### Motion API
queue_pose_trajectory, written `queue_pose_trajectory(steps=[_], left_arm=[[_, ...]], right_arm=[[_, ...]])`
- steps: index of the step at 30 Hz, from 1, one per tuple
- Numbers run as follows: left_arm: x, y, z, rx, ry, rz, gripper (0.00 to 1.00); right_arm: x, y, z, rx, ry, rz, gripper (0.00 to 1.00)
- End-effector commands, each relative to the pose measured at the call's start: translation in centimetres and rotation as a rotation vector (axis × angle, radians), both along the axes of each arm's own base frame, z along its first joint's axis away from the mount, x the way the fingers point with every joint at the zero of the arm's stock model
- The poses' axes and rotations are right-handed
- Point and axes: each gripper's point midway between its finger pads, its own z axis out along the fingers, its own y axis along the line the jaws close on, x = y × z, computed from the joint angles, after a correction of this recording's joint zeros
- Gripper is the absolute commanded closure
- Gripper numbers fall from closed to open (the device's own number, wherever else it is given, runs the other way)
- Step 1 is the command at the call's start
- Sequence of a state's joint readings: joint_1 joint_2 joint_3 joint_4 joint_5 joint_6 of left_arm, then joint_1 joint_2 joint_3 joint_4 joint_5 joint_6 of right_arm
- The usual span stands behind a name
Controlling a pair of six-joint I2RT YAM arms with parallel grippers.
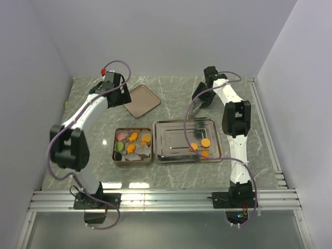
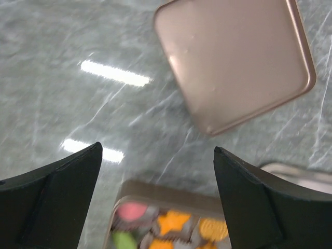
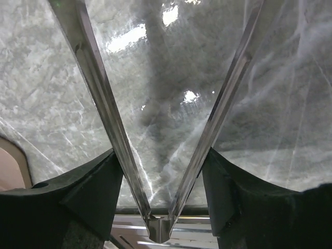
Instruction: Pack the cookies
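Packing stands partway: orange cookies [image 1: 206, 142] lie on the tray [image 1: 167, 129] right of the tin [image 1: 116, 155]. Right pincer [image 1: 201, 97] clasps tongs [image 3: 93, 88], left pincer [image 2: 158, 150] gapes wide; tongs are already low.

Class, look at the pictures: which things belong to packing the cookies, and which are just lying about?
Belong to the job:
- cookies on the steel tray
- those already in the tin
- paper cups
- tongs in the right gripper
- the lid, apart behind the tin

Just lying about:
- the marble table beneath
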State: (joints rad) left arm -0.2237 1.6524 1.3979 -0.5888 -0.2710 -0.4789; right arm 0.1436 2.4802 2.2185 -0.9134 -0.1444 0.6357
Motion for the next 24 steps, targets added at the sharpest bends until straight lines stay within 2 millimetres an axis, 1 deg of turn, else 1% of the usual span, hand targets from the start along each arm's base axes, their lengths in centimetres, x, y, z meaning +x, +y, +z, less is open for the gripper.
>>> queue_pose_trajectory(steps=[1, 2, 3, 4, 5, 7, 8, 9, 10, 11, 13, 14, 15, 16, 17, 18, 19, 20, 21, 22, 23, 24], left_arm=[[3.1, -1.3, -0.2, -0.029, 0.012, -0.047, 0.06], [4.1, -1.8, -1.2, -0.037, 0.041, -0.061, 0.07], [4.6, -2.0, -1.8, -0.039, 0.053, -0.068, 0.09], [5.1, -2.2, -2.3, -0.042, 0.065, -0.074, 0.1], [6.0, -2.6, -3.3, -0.045, 0.08, -0.08, 0.11], [6.6, -2.9, -4.5, -0.046, 0.104, -0.093, 0.13], [6.9, -3.0, -6.2, -0.04, 0.14, -0.092, 0.14], [7.2, -2.9, -6.3, -0.03, 0.147, -0.085, 0.15], [7.3, -2.8, -6.8, -0.024, 0.163, -0.081, 0.16], [7.7, -2.8, -7.8, -0.02, 0.183, -0.074, 0.16], [7.5, -2.9, -8.8, -0.02, 0.212, -0.071, 0.19], [7.5, -2.8, -9.5, -0.018, 0.227, -0.067, 0.2], [7.4, -2.9, -9.8, -0.02, 0.231, -0.066, 0.22], [7.2, -2.9, -10.4, -0.02, 0.243, -0.065, 0.27], [7.2, -2.8, -10.5, -0.021, 0.244, -0.06, 0.3], [7.0, -2.8, -10.9, -0.021, 0.253, -0.059, 0.39], [7.0, -2.8, -11.2, -0.021, 0.259, -0.056, 0.43], [6.8, -2.8, -11.8, -0.024, 0.273, -0.048, 0.46], [6.7, -2.7, -12.1, -0.027, 0.282, -0.036, 0.58], [6.5, -2.8, -12.5, -0.036, 0.296, -0.031, 0.62], [6.3, -3.0, -13.3, -0.052, 0.319, -0.027, 0.65], [6.1, -3.1, -13.7, -0.059, 0.331, -0.026, 0.7]], right_arm=[[1.2, -0.9, 2.8, 0.016, -0.085, -0.013, 0.32], [0.9, -1.3, 3.8, 0.013, -0.098, -0.02, 0.3], [1.0, -1.6, 4.5, 0.008, -0.113, -0.024, 0.25], [0.9, -1.7, 5.1, 0.012, -0.123, -0.026, 0.25], [0.9, -1.6, 6.4, 0.019, -0.147, -0.02, 0.25], [0.7, -1.5, 7.7, 0.027, -0.165, -0.018, 0.24], [0.6, -1.5, 8.9, 0.034, -0.186, -0.015, 0.24], [0.5, -1.4, 9.4, 0.04, -0.193, -0.013, 0.24], [0.3, -1.3, 9.8, 0.039, -0.195, -0.008, 0.24], [0.1, -1.4, 10.8, 0.043, -0.21, -0.008, 0.23], [-0.2, -1.3, 11.6, 0.049, -0.216, -0.004, 0.23], [-0.5, -1.4, 12.4, 0.053, -0.227, -0.004, 0.23], [-0.7, -1.2, 12.7, 0.059, -0.231, -0.001, 0.23], [-1.1, -1.1, 13.2, 0.066, -0.234, 0.004, 0.23], [-1.4, -1.1, 13.3, 0.068, -0.233, 0.006, 0.23], [-1.7, -1.1, 13.5, 0.071, -0.232, 0.01, 0.23], [-2.2, -1.1, 13.0, 0.072, -0.221, 0.013, 0.23], [-2.6, -1.2, 13.7, 0.07, -0.231, 0.015, 0.23], [-3.0, -1.3, 13.7, 0.066, -0.229, 0.016, 0.23], [-3.7, -1.4, 13.0, 0.059, -0.208, 0.018, 0.23], [-4.1, -1.7, 13.6, 0.049, -0.221, 0.018, 0.23], [-4.5, -1.8, 13.4, 0.042, -0.216, 0.023, 0.23]])
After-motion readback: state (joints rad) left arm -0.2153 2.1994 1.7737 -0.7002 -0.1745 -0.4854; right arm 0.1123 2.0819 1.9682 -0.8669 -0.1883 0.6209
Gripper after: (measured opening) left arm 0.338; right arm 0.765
